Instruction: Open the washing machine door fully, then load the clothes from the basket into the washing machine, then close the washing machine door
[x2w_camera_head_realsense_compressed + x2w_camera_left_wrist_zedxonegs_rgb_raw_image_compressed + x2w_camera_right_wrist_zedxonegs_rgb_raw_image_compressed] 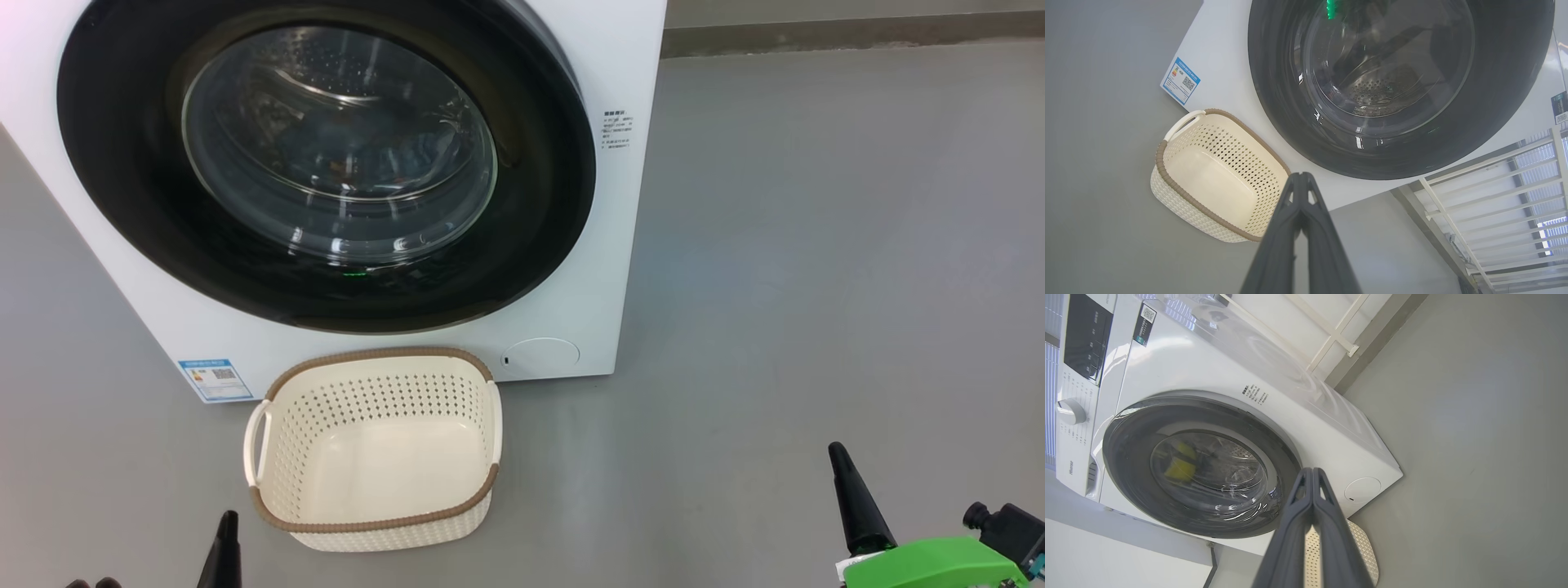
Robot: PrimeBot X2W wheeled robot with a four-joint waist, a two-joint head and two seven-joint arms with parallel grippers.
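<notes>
The white washing machine stands on a grey floor with its round washing machine door closed flat against the front. Through the glass window, bluish clothes with orange specks show dimly inside the drum. The cream basket sits on the floor just before the machine, with nothing in it. My left gripper is shut and empty, low beside the basket's near left corner. My right gripper is shut and empty, well to the right of the basket. In the wrist views, the left gripper and right gripper have fingers pressed together.
A round filter cap and a blue label sit low on the machine's front. Its control panel and knob are at the top. A white barred railing stands beside the machine. Open grey floor lies to the right.
</notes>
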